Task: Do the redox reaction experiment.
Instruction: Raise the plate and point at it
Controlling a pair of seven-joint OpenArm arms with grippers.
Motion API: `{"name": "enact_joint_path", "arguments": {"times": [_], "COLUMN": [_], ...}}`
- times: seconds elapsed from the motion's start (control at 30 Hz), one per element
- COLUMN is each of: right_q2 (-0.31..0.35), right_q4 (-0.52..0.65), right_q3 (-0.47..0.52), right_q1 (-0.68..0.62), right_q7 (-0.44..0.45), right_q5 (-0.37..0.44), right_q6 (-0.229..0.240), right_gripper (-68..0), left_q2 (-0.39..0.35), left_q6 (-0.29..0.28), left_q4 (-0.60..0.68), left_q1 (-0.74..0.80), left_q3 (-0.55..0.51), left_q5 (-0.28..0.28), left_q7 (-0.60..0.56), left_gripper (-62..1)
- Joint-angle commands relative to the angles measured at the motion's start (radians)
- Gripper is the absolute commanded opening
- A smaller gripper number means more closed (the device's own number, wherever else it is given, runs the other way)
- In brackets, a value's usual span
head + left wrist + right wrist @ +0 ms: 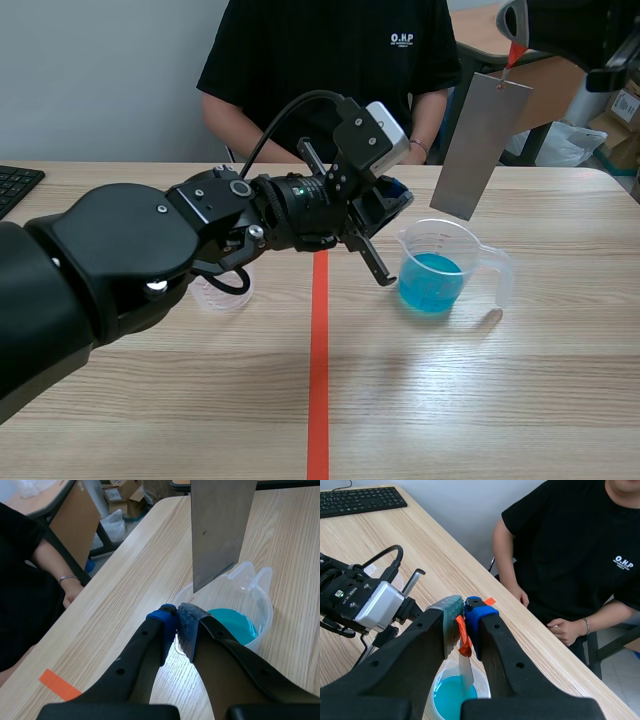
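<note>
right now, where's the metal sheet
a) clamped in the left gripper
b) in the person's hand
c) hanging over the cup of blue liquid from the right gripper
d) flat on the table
C: the metal sheet hangs by an orange tag pinched in the right gripper, with its lower edge over the cup and clear of the blue liquid.

Left end effector (176,616) extended forward, closed empty; right end effector (462,611), raised, pinches an orange tab (464,639).
</note>
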Motion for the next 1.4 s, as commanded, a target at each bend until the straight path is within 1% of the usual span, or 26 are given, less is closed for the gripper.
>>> {"name": "enact_joint_path", "arguments": {"times": [0.0, 0.33, 0.43, 0.47, 1.37], "right_q2": [0.014, 0.014, 0.014, 0.014, 0.013], "right_q4": [0.012, 0.012, 0.012, 0.012, 0.012], "right_q3": [0.01, 0.01, 0.01, 0.01, 0.01], "right_q1": [0.012, 0.012, 0.012, 0.012, 0.012], "right_q7": [0.012, 0.012, 0.012, 0.012, 0.012], "right_q5": [0.008, 0.008, 0.008, 0.008, 0.008], "right_q6": [0.006, 0.006, 0.006, 0.006, 0.006], "right_gripper": [-66.0, -66.0, -66.0, -66.0, -66.0], "left_q2": [0.016, 0.016, 0.016, 0.016, 0.01], "left_q6": [-0.004, -0.011, -0.04, -0.041, -0.037], "left_q4": [0.024, 0.024, 0.024, 0.024, 0.024], "left_q1": [-0.017, -0.017, -0.017, -0.017, -0.016], "left_q3": [-0.01, -0.01, -0.01, -0.01, -0.01], "left_q5": [-0.006, -0.006, -0.006, -0.006, -0.006], "left_q7": [-0.02, -0.037, -0.037, -0.037, -0.04], "left_gripper": [-56.0, -56.0, -56.0, -56.0, -56.0]}}
